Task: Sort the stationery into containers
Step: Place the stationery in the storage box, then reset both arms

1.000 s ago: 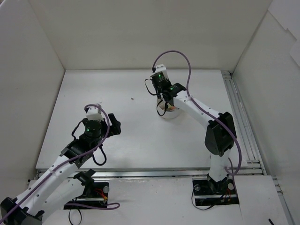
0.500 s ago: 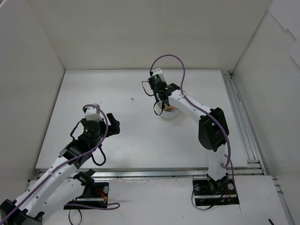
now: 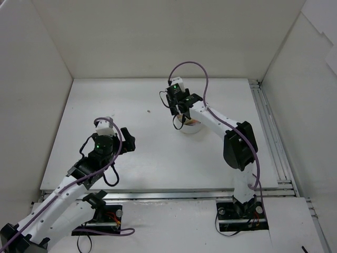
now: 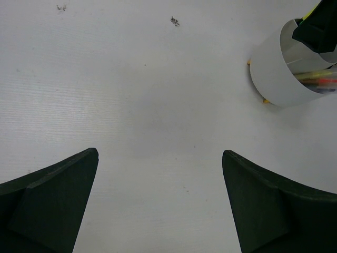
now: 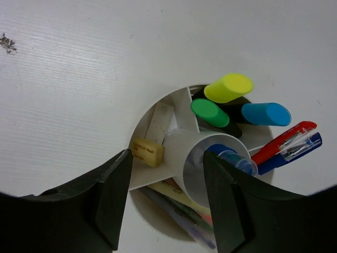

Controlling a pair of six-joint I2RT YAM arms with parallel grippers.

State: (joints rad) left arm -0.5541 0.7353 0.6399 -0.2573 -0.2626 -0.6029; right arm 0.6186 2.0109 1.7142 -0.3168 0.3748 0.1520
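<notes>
- Hovering above the white organizer (image 3: 191, 128), right of the tabletop's (image 3: 131, 100) middle, the right gripper (image 5: 167, 158) is seen, fingers apart and empty.
- A beige eraser (image 5: 147, 152) is seen inside, by the wall.
- The left gripper's (image 4: 159, 154) fingers are spread wide, near-left.

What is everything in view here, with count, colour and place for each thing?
organizer: one, white, round, on the table
highlighters: three, black with yellow, green and blue caps, standing together in the organizer
pens: two, red and blue, beside the highlighters
marker: one, clear with blue cap, centre tube
erasers: two, beige and off-white, compartment beside the highlighters
pencils: count unclear, thin pastel, near compartment
table: one, white
left gripper: black, open, over bare table
right gripper: black, open, above the organizer
</notes>
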